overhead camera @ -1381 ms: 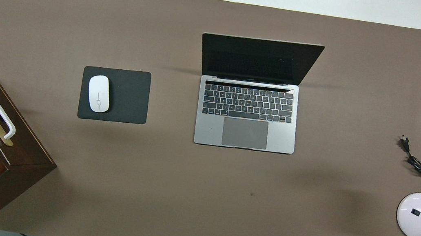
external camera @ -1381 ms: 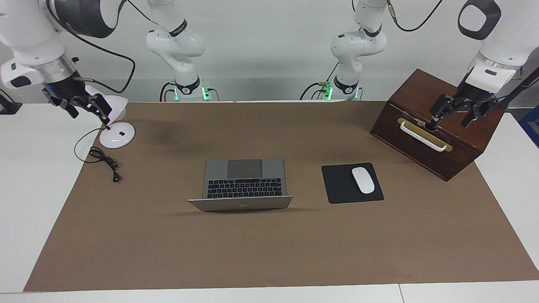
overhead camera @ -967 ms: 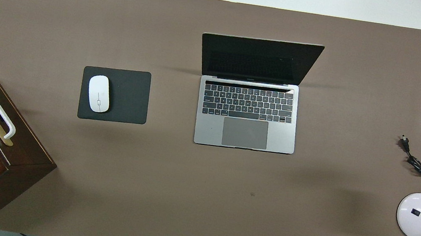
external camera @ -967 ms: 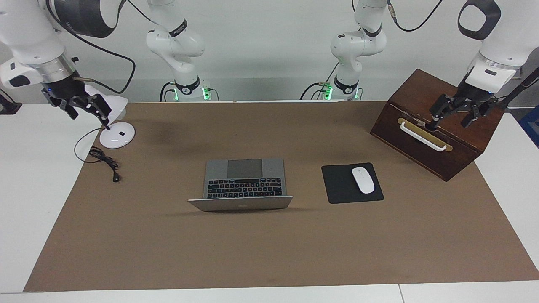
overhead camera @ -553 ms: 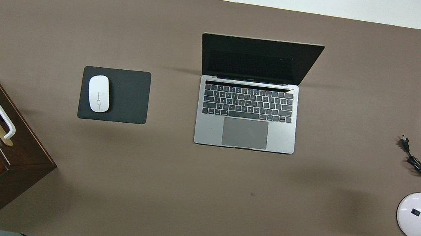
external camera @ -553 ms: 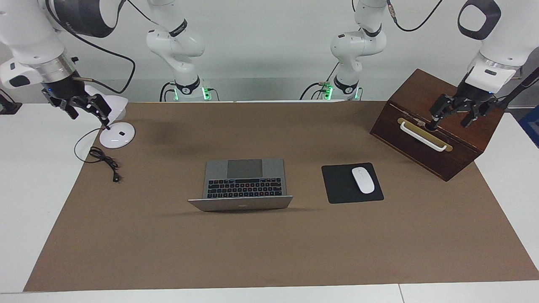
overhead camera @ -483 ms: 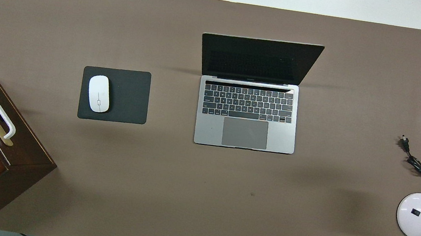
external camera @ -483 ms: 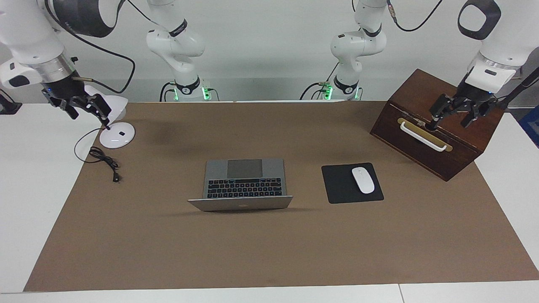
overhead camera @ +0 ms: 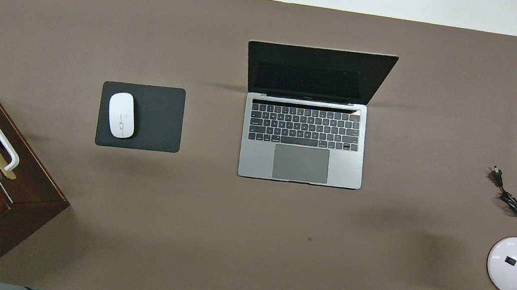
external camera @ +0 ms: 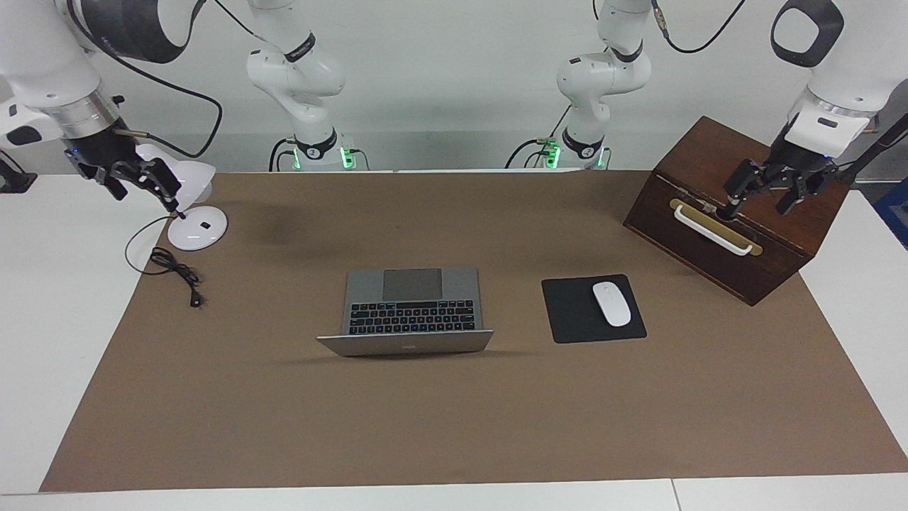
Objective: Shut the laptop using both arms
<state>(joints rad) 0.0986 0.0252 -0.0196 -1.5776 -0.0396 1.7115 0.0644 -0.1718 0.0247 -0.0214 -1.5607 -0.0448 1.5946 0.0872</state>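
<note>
Facing view: mouse pad [external camera: 592, 309] and white mouse [external camera: 611, 304] lie beside laptop [external camera: 409, 310].

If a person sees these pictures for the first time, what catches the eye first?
The open laptop in the middle of the brown mat, with its dark screen upright. Then the wooden box at the left arm's end, under the raised left gripper.

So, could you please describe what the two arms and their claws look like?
Both arms are white, rounded and jointed, with dark grey joint covers, silver wrist bands and black cables. The left claw and right claw are black, with two fingers each. Green lights glow at both bases.
</note>
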